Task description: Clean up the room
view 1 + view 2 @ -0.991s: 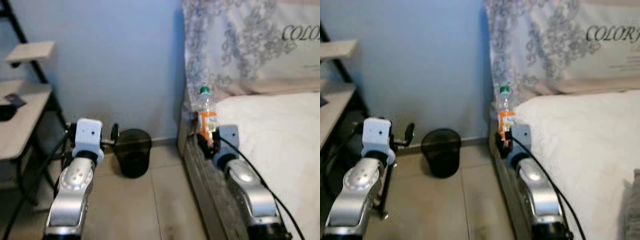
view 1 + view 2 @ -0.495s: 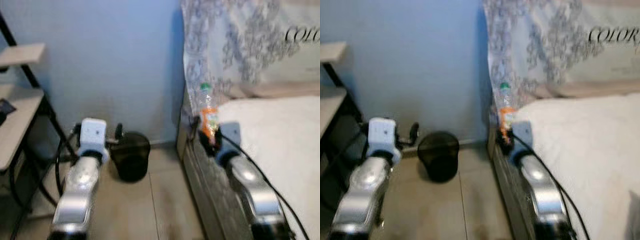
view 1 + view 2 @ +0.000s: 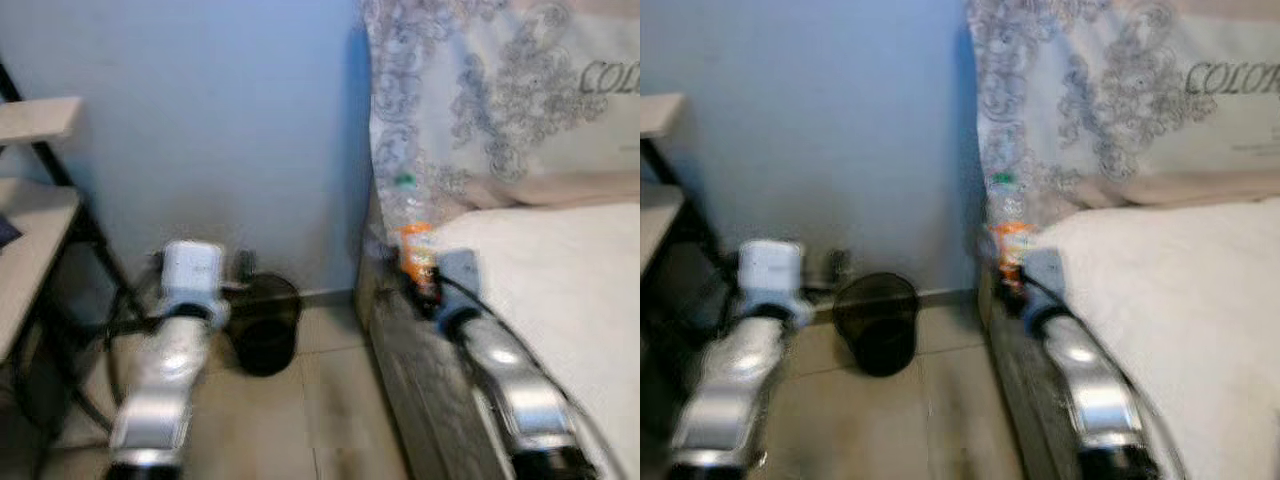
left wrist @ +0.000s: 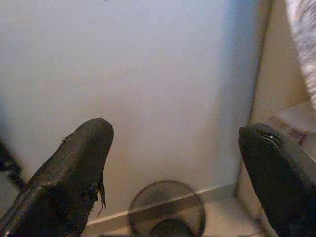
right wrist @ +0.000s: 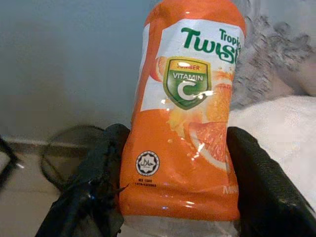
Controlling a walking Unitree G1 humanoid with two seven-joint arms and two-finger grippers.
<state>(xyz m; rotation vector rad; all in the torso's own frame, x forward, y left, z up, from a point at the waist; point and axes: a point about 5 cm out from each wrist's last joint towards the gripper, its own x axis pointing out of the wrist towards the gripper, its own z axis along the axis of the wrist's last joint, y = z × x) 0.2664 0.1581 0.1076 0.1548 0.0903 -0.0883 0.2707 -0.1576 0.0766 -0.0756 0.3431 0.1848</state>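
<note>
My right gripper (image 3: 425, 283) is shut on a clear plastic bottle (image 3: 414, 238) with an orange label and a green cap, held upright at the bed's left edge. In the right wrist view the bottle (image 5: 185, 118) stands between both black fingers (image 5: 91, 182), its label reading Twister with a vitamin C badge. A black mesh waste bin (image 3: 263, 323) stands on the floor against the blue wall, left of the bed. My left gripper (image 4: 177, 163) is open and empty, raised just left of the bin, with the bin (image 4: 167, 208) below it.
The bed with a white cover (image 3: 560, 270) and a patterned pillow (image 3: 500, 90) takes up the right side. A black-framed shelf with light boards (image 3: 30, 200) stands at the left. Beige floor tiles (image 3: 330, 420) lie between the shelf and the bed.
The view has shifted and blurred as I move. The bin sits slightly nearer and lower in the view. The right gripper keeps its hold on the bottle; the left stays open.
</note>
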